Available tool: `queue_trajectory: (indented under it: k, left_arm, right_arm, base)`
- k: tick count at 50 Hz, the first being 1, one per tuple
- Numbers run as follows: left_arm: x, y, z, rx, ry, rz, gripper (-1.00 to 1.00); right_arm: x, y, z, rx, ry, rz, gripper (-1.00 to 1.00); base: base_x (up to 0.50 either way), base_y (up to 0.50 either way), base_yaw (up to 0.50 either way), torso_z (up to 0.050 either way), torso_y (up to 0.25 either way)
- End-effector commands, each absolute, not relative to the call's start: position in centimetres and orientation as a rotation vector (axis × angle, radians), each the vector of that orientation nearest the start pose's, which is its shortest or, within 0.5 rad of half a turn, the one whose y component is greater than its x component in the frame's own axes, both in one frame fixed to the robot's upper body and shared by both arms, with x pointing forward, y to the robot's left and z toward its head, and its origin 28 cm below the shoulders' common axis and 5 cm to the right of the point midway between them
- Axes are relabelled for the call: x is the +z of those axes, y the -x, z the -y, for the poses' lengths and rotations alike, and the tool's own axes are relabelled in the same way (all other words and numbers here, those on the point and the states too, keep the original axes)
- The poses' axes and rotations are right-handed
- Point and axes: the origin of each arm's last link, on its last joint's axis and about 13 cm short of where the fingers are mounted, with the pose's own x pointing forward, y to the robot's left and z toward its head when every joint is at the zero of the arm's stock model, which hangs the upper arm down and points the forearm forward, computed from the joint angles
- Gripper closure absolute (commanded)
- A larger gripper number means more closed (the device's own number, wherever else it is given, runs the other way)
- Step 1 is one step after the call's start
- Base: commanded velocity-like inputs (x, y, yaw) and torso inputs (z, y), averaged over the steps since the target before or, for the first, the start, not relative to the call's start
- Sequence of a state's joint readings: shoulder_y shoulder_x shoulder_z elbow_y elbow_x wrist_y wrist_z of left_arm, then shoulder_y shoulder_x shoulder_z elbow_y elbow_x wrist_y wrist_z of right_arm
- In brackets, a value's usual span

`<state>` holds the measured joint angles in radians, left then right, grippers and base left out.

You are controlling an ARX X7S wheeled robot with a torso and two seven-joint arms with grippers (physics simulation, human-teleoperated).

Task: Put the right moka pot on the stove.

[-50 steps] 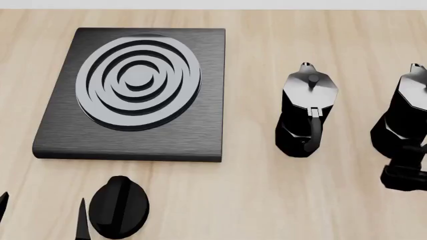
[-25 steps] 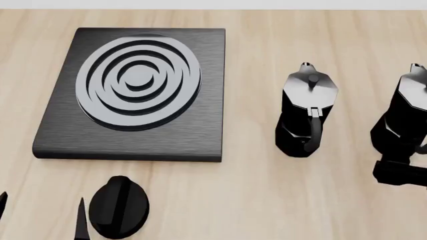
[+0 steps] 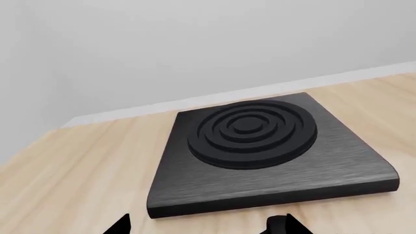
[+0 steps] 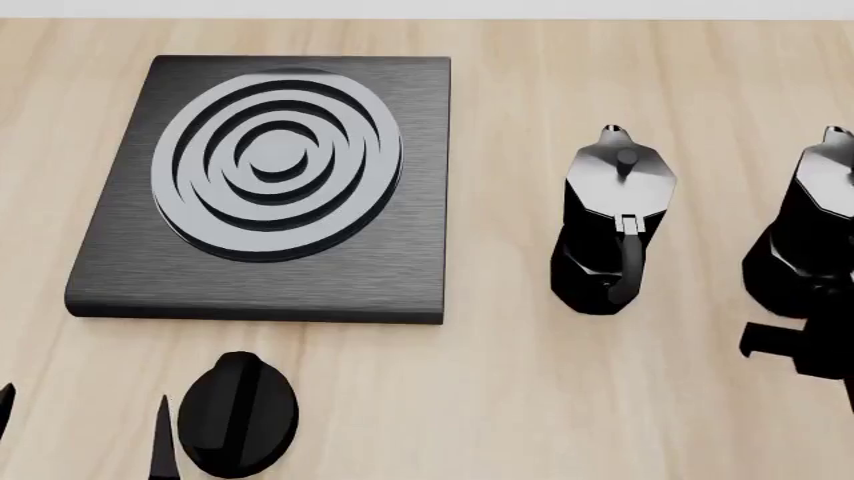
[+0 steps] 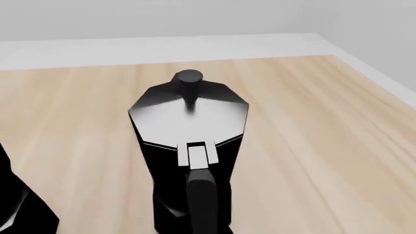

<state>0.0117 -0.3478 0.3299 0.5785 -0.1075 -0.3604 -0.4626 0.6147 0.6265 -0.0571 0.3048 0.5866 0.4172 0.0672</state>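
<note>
my right gripper (image 4: pixel 798 352) sits just short of the right moka pot (image 5: pixel 190 146), handle facing it dead ahead, jaw gap not visible so i cannot tell; the stove (image 4: pixel 267 185) lies far left.

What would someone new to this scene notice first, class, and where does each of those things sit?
The big black stove with its ringed burner lies on the wooden table, far left in the head view. Right of it stand two matching moka pots, one mid-table and the right moka pot cut off by the picture's edge. The right gripper sits just in front of that pot, by its handle.
</note>
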Motion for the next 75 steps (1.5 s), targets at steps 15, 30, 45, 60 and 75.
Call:
queue_trajectory:
  k: [15,30,45,60,75]
  left_arm:
    - [9.3,-18.5,-19.9,0.056,-0.172,0.159,-1.0]
    - [9.4,-18.5,-19.9,0.052,-0.166,0.154,-1.0]
    - [9.3,-18.6,-20.0,0.055,-0.165,0.147,-1.0]
    - [9.2,-18.6,-19.9,0.056,-0.168,0.142,-1.0]
    - [9.2,-18.6,-20.0,0.059,-0.168,0.137,-1.0]
  right_arm:
    - [16.1,-28.6,26.2,-0.19,0.022,-0.015,1.0]
    - [19.3,-24.8,25.3,-0.208,0.056,0.062,1.0]
    - [20.4,-19.6,24.1,-0.202,0.066,0.096,1.0]
    - [20.8,-16.1,22.5,-0.135,0.066,0.101,1.0]
    - [20.7,-14.5,20.7,-0.047,0.087,0.113,1.0]
  base:
    - [0.0,0.0,0.0,0.0,0.0]
    - [0.0,0.0,0.0,0.0,0.0]
    - [0.0,0.0,0.0,0.0,0.001]
    - [0.0,0.0,0.0,0.0,0.001]
    - [0.0,0.0,0.0,0.0,0.001]
